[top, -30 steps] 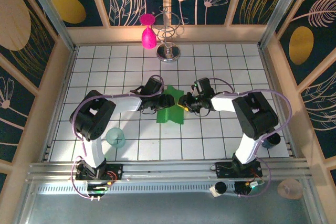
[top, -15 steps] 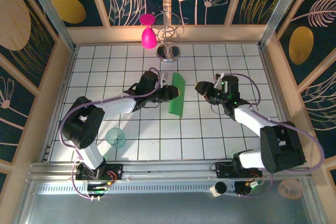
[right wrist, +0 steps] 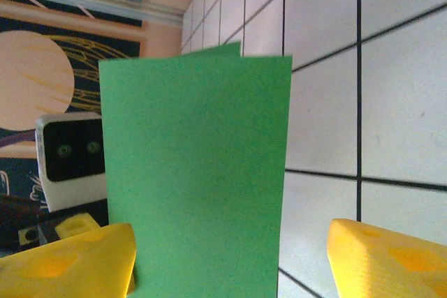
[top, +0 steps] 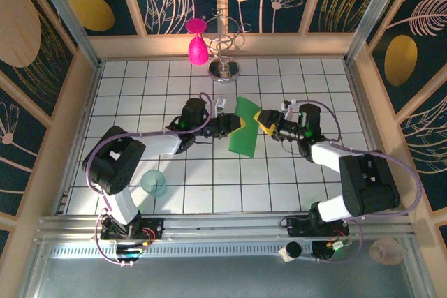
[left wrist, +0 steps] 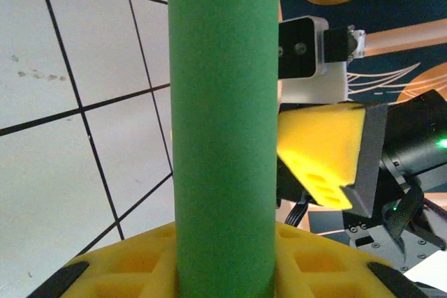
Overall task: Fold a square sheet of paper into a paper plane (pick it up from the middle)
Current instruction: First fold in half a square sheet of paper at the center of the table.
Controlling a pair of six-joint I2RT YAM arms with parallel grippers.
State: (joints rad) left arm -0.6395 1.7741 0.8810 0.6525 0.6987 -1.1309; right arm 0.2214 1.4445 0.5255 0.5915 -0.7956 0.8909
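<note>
Top external: left claw [top: 232, 123] pinches the half-folded square sheet of paper [top: 244, 134] upright over the counter [top: 133, 95] centre, right claw [top: 265, 121] agape at its 3 o'clock; early folding, next likely needs a second grip.

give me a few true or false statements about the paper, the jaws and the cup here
1. The left arm's jaws are shut on the green paper. True.
2. The right arm's jaws clamp the paper too. False: they stand open beside it.
3. The paper lies flat and unfolded on the tiles. False: it is folded and held up.
4. The teal cup stands on the left arm's side. True.
</note>
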